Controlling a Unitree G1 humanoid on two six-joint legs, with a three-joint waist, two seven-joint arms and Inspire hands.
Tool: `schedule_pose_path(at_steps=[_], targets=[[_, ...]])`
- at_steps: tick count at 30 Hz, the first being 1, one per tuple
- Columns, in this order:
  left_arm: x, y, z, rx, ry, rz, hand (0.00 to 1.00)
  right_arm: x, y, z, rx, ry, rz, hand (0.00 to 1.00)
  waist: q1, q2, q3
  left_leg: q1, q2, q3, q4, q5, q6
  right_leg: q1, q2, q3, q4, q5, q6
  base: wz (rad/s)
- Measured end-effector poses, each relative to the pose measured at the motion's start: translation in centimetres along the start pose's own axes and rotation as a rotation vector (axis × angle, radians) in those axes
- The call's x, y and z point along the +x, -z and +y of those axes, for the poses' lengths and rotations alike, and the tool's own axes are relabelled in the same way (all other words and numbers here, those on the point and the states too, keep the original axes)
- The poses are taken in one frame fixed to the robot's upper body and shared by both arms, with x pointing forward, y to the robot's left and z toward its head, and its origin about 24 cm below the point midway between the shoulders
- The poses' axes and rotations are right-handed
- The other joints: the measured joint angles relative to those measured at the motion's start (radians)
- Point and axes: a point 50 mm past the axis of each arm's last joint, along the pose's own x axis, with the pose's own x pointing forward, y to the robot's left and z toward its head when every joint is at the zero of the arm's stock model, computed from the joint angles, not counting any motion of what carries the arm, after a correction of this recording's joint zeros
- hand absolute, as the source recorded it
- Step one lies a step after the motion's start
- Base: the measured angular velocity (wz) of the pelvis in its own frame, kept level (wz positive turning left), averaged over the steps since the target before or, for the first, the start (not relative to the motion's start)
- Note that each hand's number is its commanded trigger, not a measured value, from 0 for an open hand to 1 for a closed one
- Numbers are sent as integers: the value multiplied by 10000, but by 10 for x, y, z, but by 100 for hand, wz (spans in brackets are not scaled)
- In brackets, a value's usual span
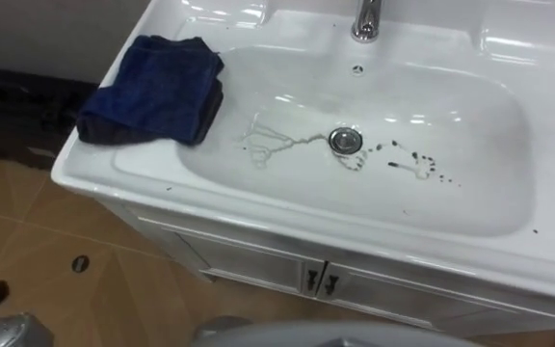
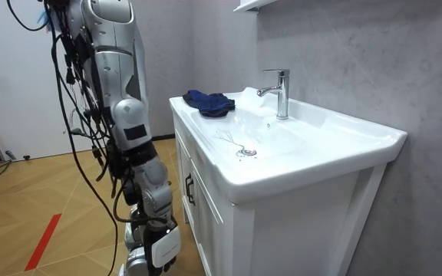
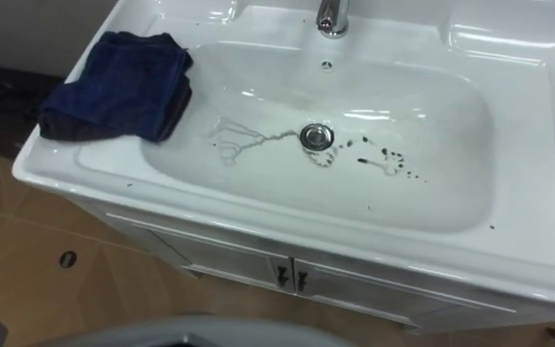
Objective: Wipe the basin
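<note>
Basin [image 1: 451, 125] long side-to-side, cloth [image 1: 152, 89] at left

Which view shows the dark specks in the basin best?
The left eye view: the dark specks lie plain on the white basin floor, just right of the drain. The right eye view shows them nearly as well. In the room view they are too small to make out.

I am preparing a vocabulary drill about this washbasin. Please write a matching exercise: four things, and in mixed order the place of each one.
1 blue cloth
2 faucet
3 drain
4 dark specks

a middle of the basin
b back rim
c left rim
d just right of the drain

Pairs: 1-c, 2-b, 3-a, 4-d
</note>
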Motion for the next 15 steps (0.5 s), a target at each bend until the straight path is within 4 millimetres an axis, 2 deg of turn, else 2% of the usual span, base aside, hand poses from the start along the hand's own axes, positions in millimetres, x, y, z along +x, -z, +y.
schedule_pose_path(at_steps=[1,6,12,15], targets=[[3,-17,-2,-142,-185,-807,0,0,0,0,-16,-2,-22,0,-15,13,3,2,1,-5,1,0,0,-2,2,15,-10,0,0,0],[-1,-68,-11,-1294,-539,-2974,0,-1,0,-1,-48,-7,-49,0,-152,84,15,0,-11,-55,14,-2,1,-4,-4,3,-17,0,0,0],[-15,-99,-14,-1572,-412,-4809,0,-2,3,-4,107,-56,-130,0,-615,243,16,59,-3,-58,21,-2,1,-17,17,194,-7,1,-1,-7],[-25,-115,-18,-1543,-140,-5972,0,-2,8,-3,304,-159,-63,0,-717,320,22,126,2,-25,18,-2,1,-11,15,263,9,2,-2,-9]])
